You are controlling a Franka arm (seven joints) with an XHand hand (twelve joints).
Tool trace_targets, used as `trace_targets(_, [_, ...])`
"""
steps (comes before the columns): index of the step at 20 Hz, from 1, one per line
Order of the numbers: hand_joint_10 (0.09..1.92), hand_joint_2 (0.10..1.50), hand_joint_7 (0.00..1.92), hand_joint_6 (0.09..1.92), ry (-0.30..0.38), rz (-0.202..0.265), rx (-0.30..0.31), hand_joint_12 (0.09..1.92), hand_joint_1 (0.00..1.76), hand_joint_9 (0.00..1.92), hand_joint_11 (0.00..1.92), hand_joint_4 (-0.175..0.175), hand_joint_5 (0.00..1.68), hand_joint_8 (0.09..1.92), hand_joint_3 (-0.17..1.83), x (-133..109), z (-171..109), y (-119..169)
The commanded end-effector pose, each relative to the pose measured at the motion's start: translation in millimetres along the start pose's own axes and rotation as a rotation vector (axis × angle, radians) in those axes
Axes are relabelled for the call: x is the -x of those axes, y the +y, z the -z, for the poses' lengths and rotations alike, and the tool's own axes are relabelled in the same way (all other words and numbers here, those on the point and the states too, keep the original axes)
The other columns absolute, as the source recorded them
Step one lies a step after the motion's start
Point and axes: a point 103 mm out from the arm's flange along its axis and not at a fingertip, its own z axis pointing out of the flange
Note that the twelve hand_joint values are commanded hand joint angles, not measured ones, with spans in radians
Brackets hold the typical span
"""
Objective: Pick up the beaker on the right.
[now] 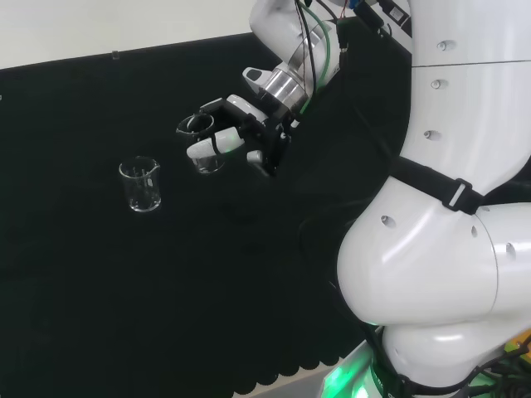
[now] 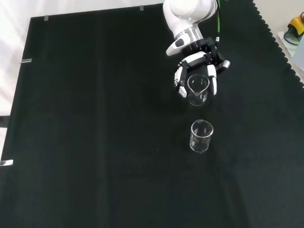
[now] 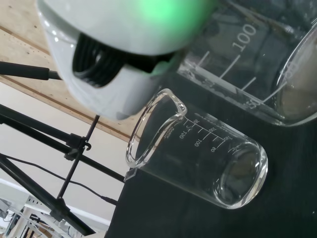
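Observation:
Two clear glass beakers are in view, one on the black cloth and one held. My hand point(image 1: 259, 137) has its fingers and thumb curled round one beaker point(image 1: 207, 161), which stays upright with its spout toward the other. In the front view the hand point(image 2: 199, 57) comes from the top, with white fingers on both sides of the held beaker point(image 2: 198, 93). I cannot tell whether its base touches the cloth. The second beaker point(image 1: 139, 184) stands free to the left in the head view, and nearer the camera in the front view point(image 2: 202, 136). In the wrist view the held beaker point(image 3: 257, 59) looms close, with the free beaker point(image 3: 198, 158) behind it.
The arm's white links point(image 1: 448, 207) stand at the right of the head view. The cloth's scalloped edge point(image 2: 285, 57) runs down the right of the front view, with a yellow object point(image 2: 297, 24) beyond it. Bare black cloth point(image 2: 95, 118) spreads left of both beakers.

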Motion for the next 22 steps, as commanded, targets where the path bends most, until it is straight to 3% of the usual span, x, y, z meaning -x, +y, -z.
trace_targets(1, [0.85, 0.61, 1.15, 1.05, -0.003, 0.001, -0.010, 0.91, 1.29, 1.28, 1.00, -0.175, 1.10, 1.02, 0.89, -0.2, 1.3, -0.3])
trace_targets(22, [0.87, 0.60, 1.15, 1.06, -0.014, 0.001, -0.019, 0.92, 1.29, 1.28, 0.99, -0.175, 1.10, 1.03, 0.91, -3.8, 5.2, -1.9])
